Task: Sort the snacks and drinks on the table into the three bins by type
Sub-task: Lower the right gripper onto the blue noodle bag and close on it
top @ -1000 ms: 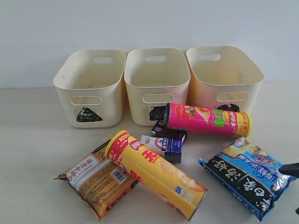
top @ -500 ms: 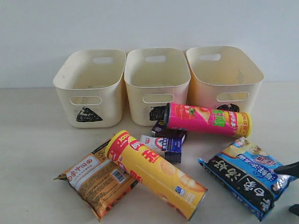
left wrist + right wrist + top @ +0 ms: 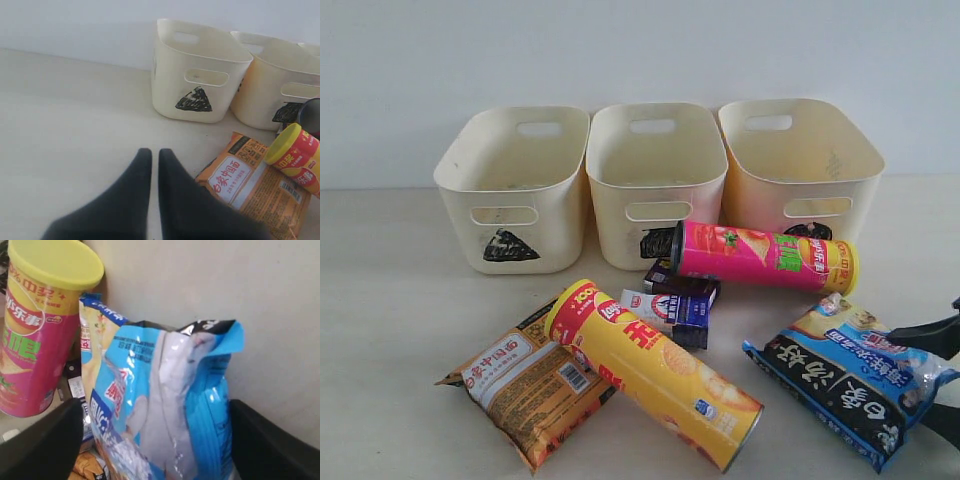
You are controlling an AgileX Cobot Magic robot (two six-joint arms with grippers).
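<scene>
A: A pale counter [image 3: 390,300] is seen before a white wall, with three cream bins [image 3: 655,108] set along the back. Where is the task's thing found?

B: The blue-black noodle packet [image 3: 830,385] is laid flat at the right front, well apart from the bins. Its right end is straddled by the right gripper [image 3: 910,372], with the jaws spread wide, one on each side. Nothing is clamped yet, and contact cannot be told.

A: And its axis?

B: In the right wrist view the packet is seen running away between the jaws, so a closing across its width is judged sufficient. The left gripper [image 3: 154,155] is clenched on nothing, beside the orange-brown packet [image 3: 250,185]; the right arm is judged nearer.
</scene>
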